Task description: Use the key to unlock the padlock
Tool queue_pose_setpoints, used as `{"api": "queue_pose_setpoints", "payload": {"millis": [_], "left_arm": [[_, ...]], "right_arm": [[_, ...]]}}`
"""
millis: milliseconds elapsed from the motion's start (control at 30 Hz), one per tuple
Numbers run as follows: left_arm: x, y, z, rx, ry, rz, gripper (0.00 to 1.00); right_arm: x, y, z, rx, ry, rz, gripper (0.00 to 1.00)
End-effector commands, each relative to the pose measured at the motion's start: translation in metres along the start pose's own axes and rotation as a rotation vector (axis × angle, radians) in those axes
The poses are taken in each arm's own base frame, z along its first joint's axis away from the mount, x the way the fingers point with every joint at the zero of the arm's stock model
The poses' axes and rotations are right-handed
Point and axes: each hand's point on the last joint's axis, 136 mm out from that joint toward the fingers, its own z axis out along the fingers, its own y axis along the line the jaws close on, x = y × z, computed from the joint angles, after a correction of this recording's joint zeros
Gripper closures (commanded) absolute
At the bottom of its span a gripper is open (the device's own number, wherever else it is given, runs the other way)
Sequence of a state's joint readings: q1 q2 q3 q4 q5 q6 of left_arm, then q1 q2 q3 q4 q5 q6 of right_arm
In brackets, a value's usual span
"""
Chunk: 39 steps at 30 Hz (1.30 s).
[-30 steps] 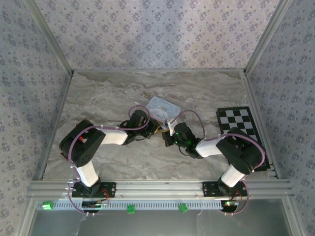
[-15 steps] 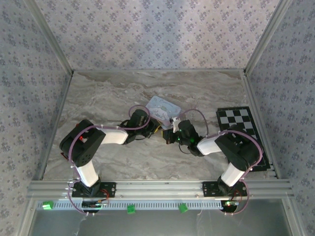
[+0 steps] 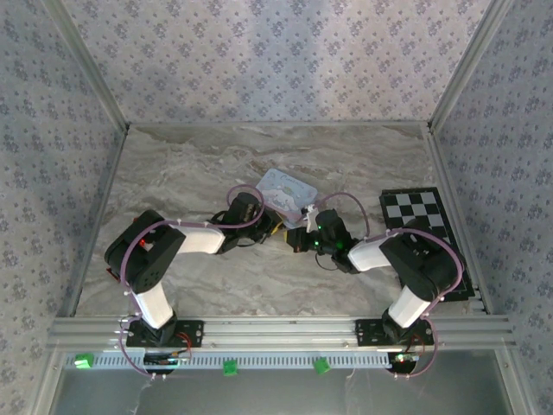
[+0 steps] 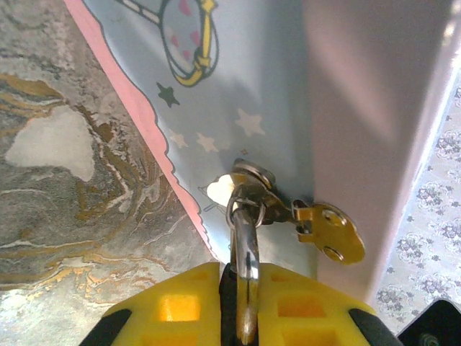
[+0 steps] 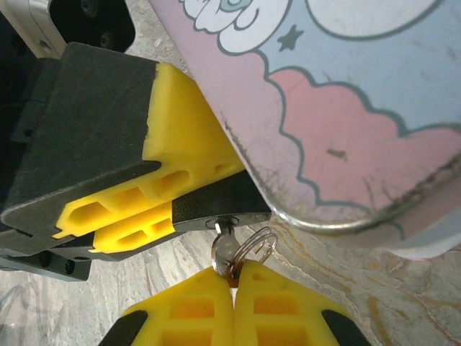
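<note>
Right wrist view: the right end effector (image 5: 234, 277) is pinching fully closed on the key (image 5: 223, 254) at bottom centre, a wire ring (image 5: 257, 246) dangling beside it. The blade is meeting the keyhole of the dark padlock (image 5: 230, 202) just above. The left end effector (image 4: 241, 285) is clamping that padlock between nearly closed yellow fingers (image 5: 184, 137), and the lock is sitting against the corner of the pale blue tin (image 5: 346, 108), near its brass hasp (image 4: 328, 234) over the marble worktop (image 4: 72, 180).
</note>
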<state>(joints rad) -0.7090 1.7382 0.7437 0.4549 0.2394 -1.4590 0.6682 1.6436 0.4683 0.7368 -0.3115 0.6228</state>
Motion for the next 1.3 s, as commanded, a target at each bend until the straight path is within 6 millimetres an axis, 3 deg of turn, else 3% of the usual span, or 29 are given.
{"api": "queue_pose_setpoints", "payload": {"millis": [0,233,533,733,900,1067,1267], "left_arm": [[0.012,-0.011,0.002,0.044,0.051,0.022,0.81],[0.004,-0.006,-0.005,0.028,0.022,0.024,0.57],[-0.012,-0.006,-0.023,0.013,-0.019,0.069,0.46],[-0.041,-0.002,-0.066,-0.140,-0.116,0.288,0.36],[-0.075,-0.008,-0.098,-0.285,-0.136,0.423,0.25],[-0.102,-0.025,-0.091,-0.340,-0.127,0.531,0.22],[-0.107,-0.047,-0.054,-0.302,-0.055,0.568,0.23]], "right_arm": [[0.010,-0.002,-0.001,0.017,0.049,0.058,1.00],[0.012,0.002,-0.001,0.011,0.065,0.073,1.00],[0.013,0.002,-0.003,0.002,0.058,0.108,1.00],[0.007,-0.005,-0.003,0.020,0.024,0.136,1.00],[-0.002,-0.026,-0.007,0.045,-0.014,0.194,1.00],[-0.018,-0.050,-0.010,0.091,-0.014,0.179,1.00],[-0.036,-0.071,-0.016,0.116,-0.018,0.180,1.00]]}}
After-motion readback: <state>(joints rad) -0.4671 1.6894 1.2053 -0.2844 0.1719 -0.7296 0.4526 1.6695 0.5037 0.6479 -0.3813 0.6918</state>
